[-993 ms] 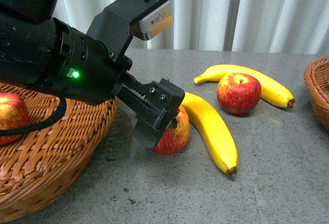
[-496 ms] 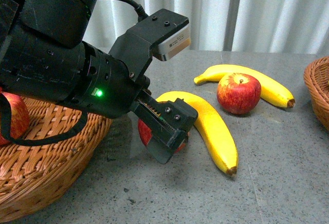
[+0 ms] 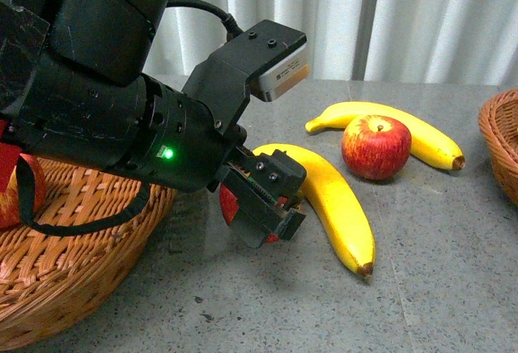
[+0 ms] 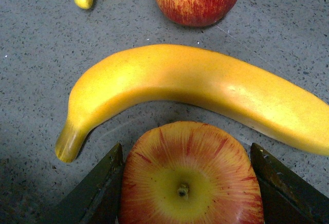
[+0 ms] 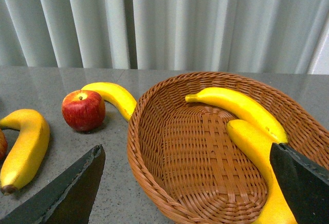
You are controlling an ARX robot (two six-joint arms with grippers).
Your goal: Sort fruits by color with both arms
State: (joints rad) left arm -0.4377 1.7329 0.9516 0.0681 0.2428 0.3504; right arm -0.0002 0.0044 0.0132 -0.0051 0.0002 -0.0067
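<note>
My left gripper [image 3: 269, 206] is closing on a red and yellow apple [image 3: 228, 205] just above the grey table, next to the near banana [image 3: 336, 203]. In the left wrist view that apple [image 4: 190, 183] sits stem-up between both fingers [image 4: 110, 175], with the banana [image 4: 195, 88] just beyond it. A second apple [image 3: 376, 146] rests against the far banana [image 3: 425, 138]. My right gripper [image 5: 187, 183] is open over a wicker basket [image 5: 136, 136] that holds two bananas [image 5: 241, 108], one [image 5: 257, 149] close to a finger. It does not show in the front view.
A large wicker basket [image 3: 81, 280] at the near left holds another apple [image 3: 10, 199], partly hidden by my left arm. The right basket's rim [image 3: 498, 138] shows at the right edge. Pale curtains hang behind the table.
My left arm has moved only a little. Its gripper has settled round the apple beside the near banana and is closing on it, hiding most of the apple.
</note>
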